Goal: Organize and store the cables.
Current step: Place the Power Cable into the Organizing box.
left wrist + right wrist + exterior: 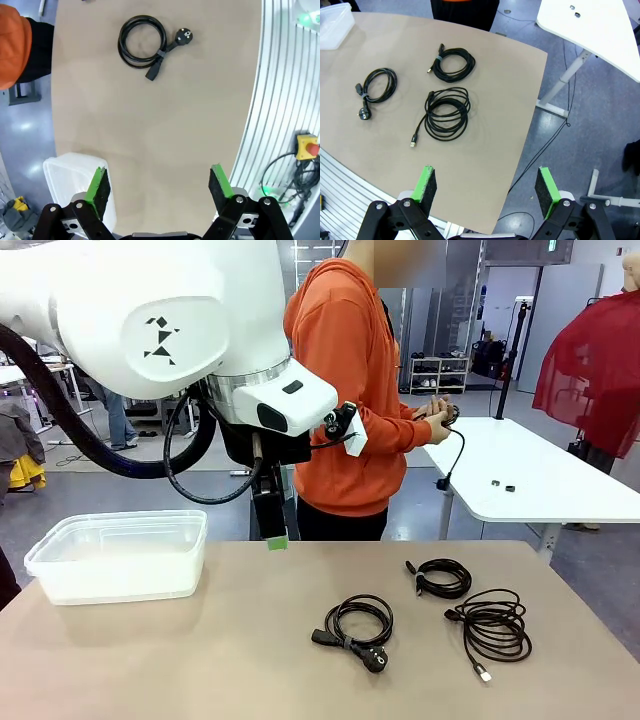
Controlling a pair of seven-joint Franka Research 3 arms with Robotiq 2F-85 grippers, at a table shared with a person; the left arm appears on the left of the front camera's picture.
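Left tool (160, 187) and right tool (485, 187) both gape empty; three coiled cables (345, 642) lie toward the table's (200, 660) right edge, and the untied USB cable (478, 620) may unravel or snag if pinched by one loop.

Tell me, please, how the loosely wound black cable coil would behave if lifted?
The loosely wound black cable coil has unevenly spread loops, so it would probably sag apart. Its straight tail with the small plug would likely dangle. Being thin, it looks light and floppy.
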